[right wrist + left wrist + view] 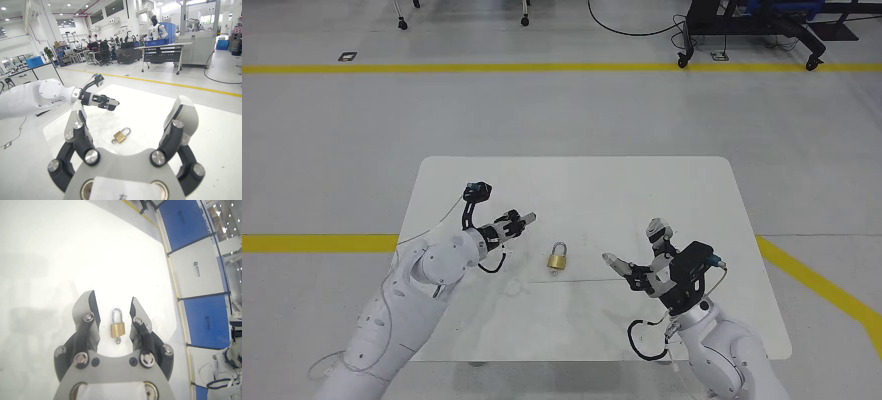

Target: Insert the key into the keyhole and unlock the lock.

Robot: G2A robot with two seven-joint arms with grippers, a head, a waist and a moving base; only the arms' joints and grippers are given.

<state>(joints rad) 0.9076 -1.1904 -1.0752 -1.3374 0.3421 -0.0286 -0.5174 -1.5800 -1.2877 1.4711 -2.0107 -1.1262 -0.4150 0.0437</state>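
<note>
White table (662, 180), yellow floor lines (542, 68) beyond; padlock (558, 258) flat, key (118, 340) at base

White glossy left arm (407, 300) and right arm (722, 355), rounded joint shells, black wrists, grey metal left gripper (113, 302) and right gripper (130, 106), black linkages, silver screws, black pads (95, 308), looped black cable (634, 338), bracket-mounted camera (478, 188).

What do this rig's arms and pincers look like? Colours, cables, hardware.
The left arm and right arm are glossy white shells. The left pincer and right pincer have grey metal fingers, black pads, black linkages, silver screws. Each wrist carries a black camera; a black cable loops beside the right arm.
</note>
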